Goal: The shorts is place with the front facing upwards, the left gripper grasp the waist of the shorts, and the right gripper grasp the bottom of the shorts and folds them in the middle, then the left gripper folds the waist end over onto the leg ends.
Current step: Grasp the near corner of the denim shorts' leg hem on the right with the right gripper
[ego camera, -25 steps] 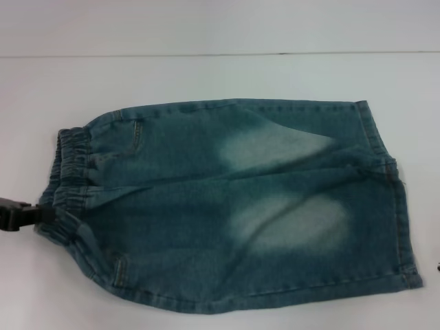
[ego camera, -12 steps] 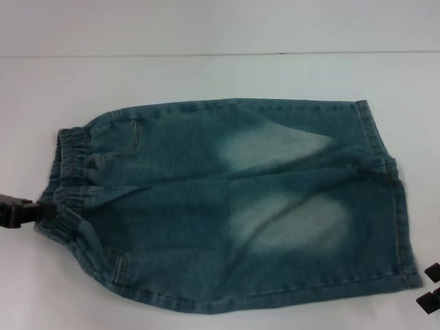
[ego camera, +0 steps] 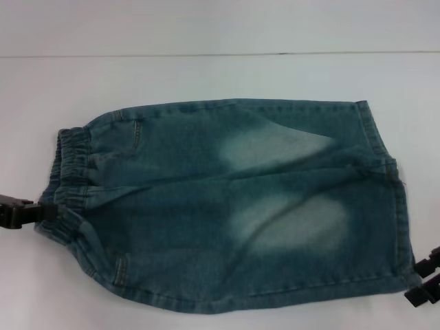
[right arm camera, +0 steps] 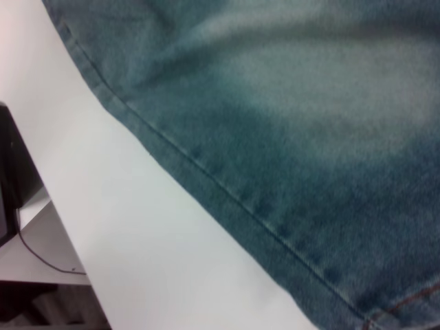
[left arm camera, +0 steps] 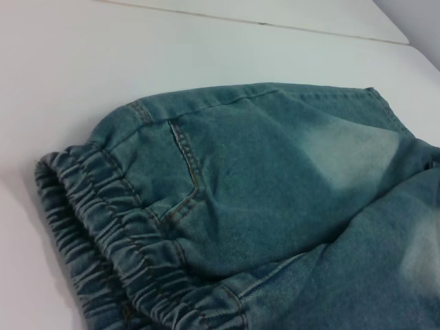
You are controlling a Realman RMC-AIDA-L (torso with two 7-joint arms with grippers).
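I see the denim shorts (ego camera: 234, 206) lying flat across the middle of the white worktop (ego camera: 206, 75), waistband at frame left, leg hems at frame right. My left pincer (ego camera: 31, 212) sits at the left edge against the waistband; it is closed on the cloth. My right pincer (ego camera: 425, 276), lower right, is spread beside the near hem corner.

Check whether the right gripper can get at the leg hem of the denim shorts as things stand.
Probably yes. The right gripper sits beside the near hem corner of the denim shorts, which lie flat on the white table with nothing between them. The left gripper is at the elastic waistband.
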